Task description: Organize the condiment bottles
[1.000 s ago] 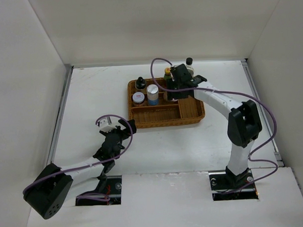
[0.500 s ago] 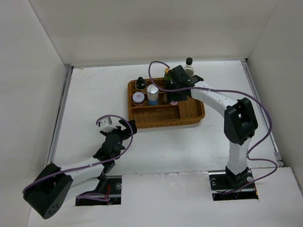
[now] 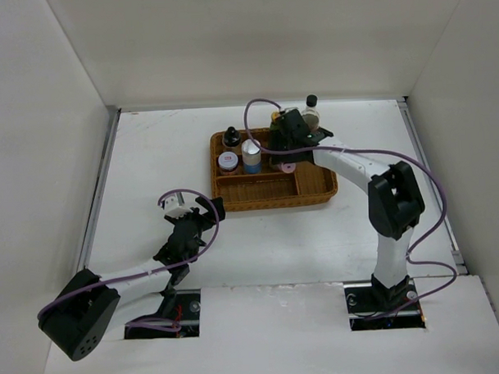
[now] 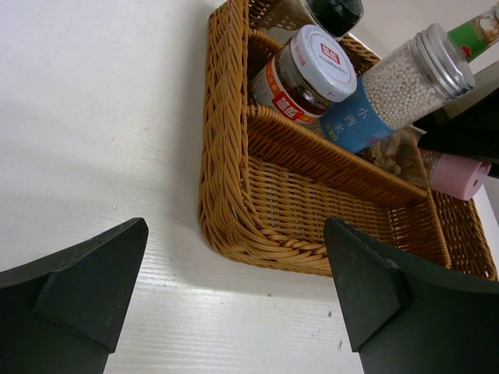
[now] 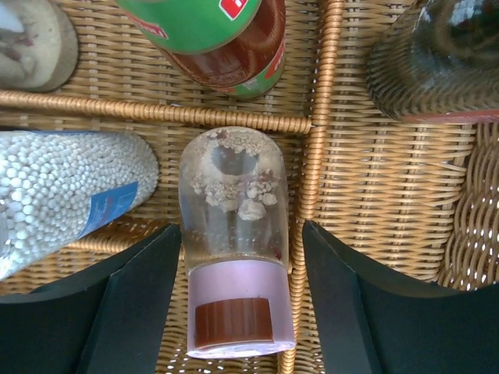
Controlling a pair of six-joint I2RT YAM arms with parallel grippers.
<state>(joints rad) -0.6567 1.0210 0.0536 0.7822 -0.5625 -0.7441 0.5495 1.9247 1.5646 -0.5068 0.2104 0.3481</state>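
Jaws of the right gripper point(image 5: 242, 227) stood apart on either side of the pink-lidded clear glass shaker point(image 5: 234, 202). Wicker showed between the glass and the right-hand finger point(image 5: 359, 312), so the grip read as released, not clenched. The shaker sat inside the brown wicker tray point(image 3: 315, 189), leaning with its lid toward the near side. It was just beside the blue-white cylinder of white beads point(image 5: 62, 183) and in front of the yellow-capped red-green bottle point(image 5: 226, 39), with a divider between those two. The tall dark-sauce glass bottle with black cap point(image 3: 311, 104) occupied the back right cell. The squat black-capped bottle point(image 3: 230, 137) and the white-lidded jar point(image 4: 316, 66) stood at the tray's left end. The left gripper point(image 4: 235, 226) hung open and empty near the tray's near-left corner.

Assessment: all six containers were in the tray. Only the shaker's upright seating appeared outstanding.
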